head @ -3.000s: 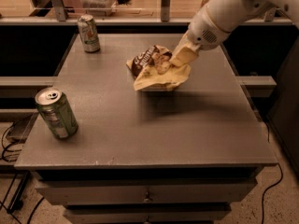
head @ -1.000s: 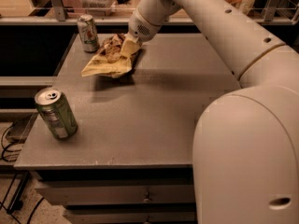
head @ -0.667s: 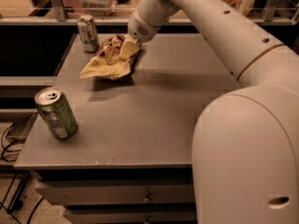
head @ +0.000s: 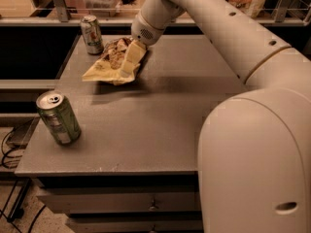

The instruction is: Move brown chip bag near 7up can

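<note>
Upper left: gripper fingers open at brown chip bag, just beside 7up can. Risk: pushing closer, bag edge tips can onto counter.

Arm stretches from bulky near-right shoulder housing toward far left. Rounded wrist tilts down-left. Gripper sits low, upper left of centre, pale fingers open at brown chip bag.
</note>
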`<act>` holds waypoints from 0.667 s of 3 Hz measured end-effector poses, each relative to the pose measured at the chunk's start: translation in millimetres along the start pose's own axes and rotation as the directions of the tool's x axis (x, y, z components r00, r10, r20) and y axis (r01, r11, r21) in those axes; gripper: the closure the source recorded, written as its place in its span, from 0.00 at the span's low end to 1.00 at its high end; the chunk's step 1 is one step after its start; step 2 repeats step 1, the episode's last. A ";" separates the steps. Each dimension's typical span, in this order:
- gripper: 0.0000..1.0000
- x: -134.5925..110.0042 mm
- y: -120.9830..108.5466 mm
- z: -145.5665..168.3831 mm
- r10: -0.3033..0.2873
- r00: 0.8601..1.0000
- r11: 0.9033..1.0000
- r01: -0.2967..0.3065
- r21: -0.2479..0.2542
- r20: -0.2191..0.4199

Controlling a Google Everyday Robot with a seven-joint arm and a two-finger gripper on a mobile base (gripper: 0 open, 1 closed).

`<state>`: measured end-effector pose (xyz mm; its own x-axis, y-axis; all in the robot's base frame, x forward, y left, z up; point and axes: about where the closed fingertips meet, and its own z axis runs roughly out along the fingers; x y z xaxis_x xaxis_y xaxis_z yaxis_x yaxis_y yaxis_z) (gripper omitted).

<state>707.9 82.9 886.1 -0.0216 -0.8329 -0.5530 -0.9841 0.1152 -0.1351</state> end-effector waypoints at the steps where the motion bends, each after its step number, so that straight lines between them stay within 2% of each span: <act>1: 0.00 0.0 0.0 0.1 0.000 1.000 1.000 0.000 0.000 0.000; 2: 0.00 0.0 0.0 0.1 0.000 1.000 1.000 0.000 0.000 0.000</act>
